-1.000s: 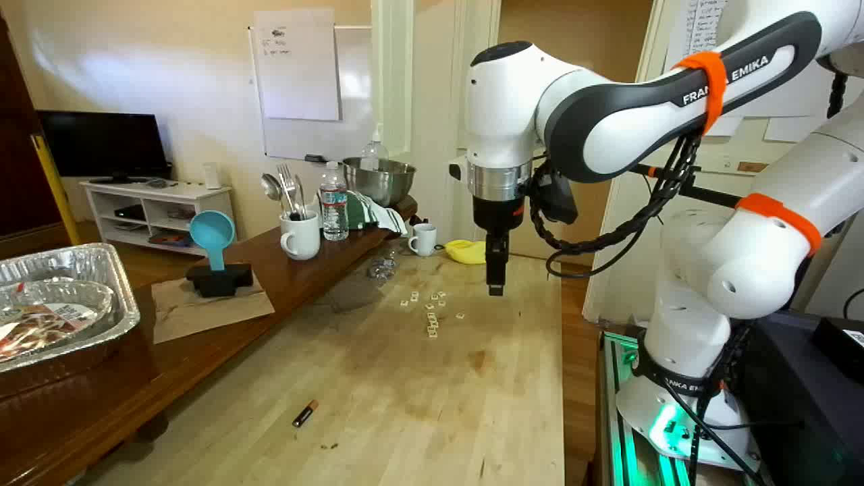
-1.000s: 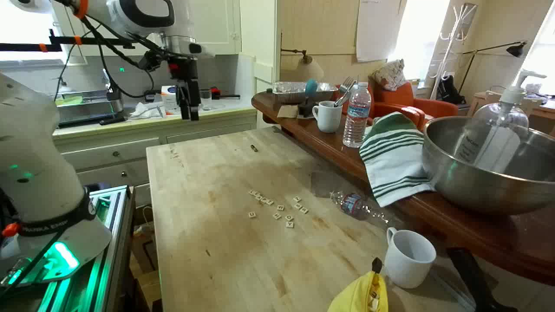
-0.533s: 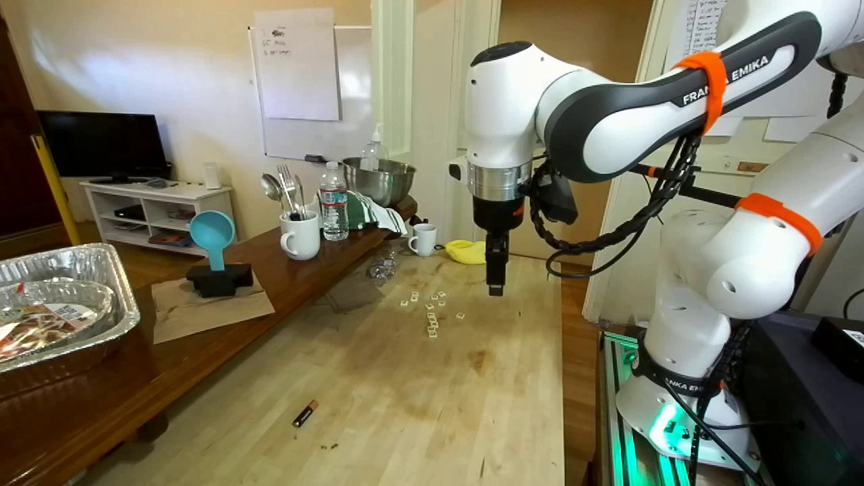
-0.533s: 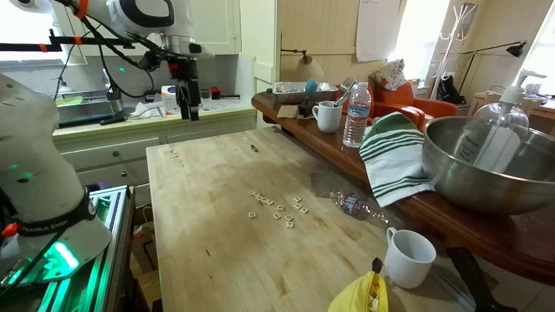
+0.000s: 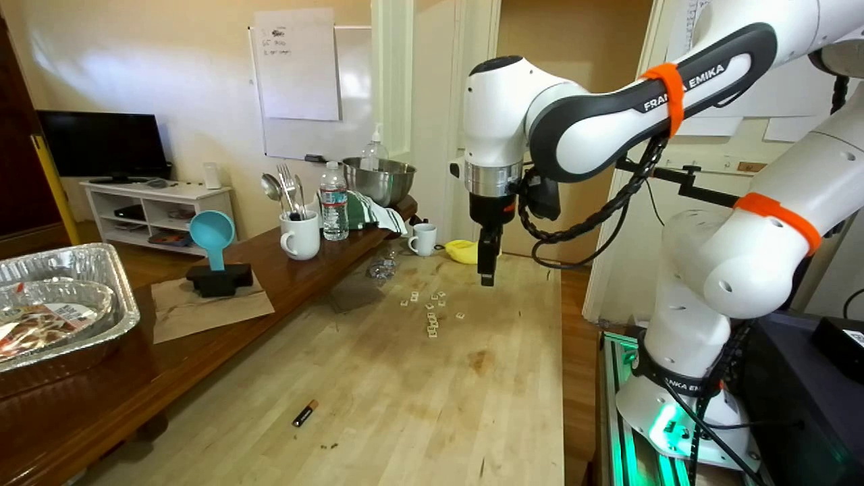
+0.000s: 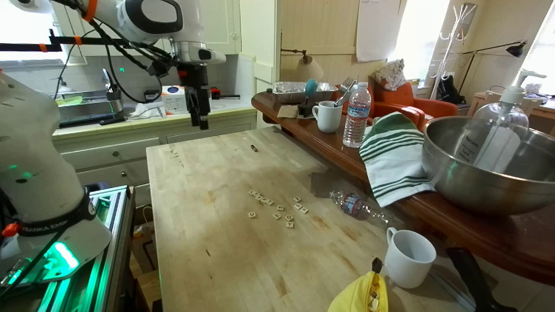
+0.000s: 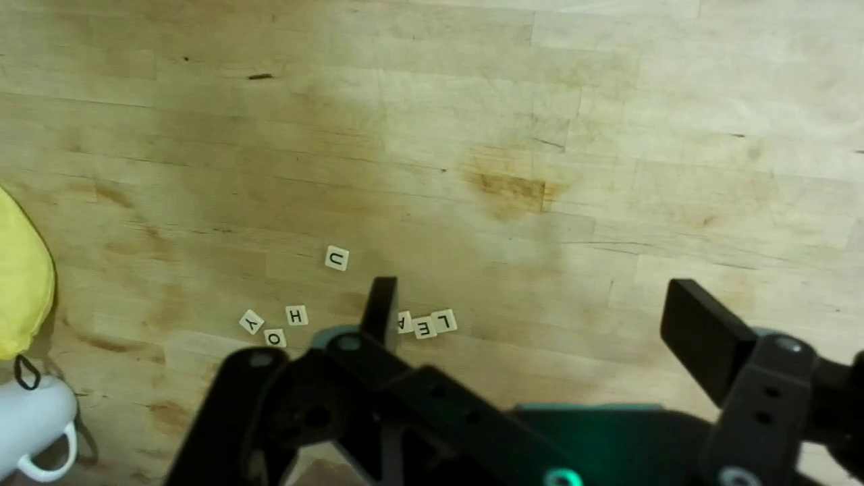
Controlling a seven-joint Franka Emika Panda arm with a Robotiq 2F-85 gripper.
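My gripper (image 7: 530, 290) is open and empty, pointing down high above the wooden table; it also shows in both exterior views (image 5: 486, 280) (image 6: 198, 125). Nothing is between its fingers. Small white letter tiles lie flat on the table below. In the wrist view, a U tile (image 7: 337, 258) lies alone. L (image 7: 443, 320) and E (image 7: 424, 327) tiles lie by the left finger, which partly covers an A tile (image 7: 404, 322). H (image 7: 296, 315), O (image 7: 275, 337) and Y (image 7: 252, 321) tiles lie farther left. More tiles, including a W tile (image 6: 280, 208), show in an exterior view.
A yellow pouch (image 6: 360, 294), white mug (image 6: 409, 260) and crumpled bottle (image 6: 353, 204) lie along the table's side. A battery (image 5: 305, 413) lies at the other end. A raised brown counter (image 5: 270, 270) carries a steel bowl (image 6: 485, 186), upright bottle (image 6: 357, 115) and utensil mug (image 6: 328, 117).
The arm has reached out over the table, carrying the gripper a little away from the robot base and slightly downward in one of the views. The tiles and other objects have not moved.
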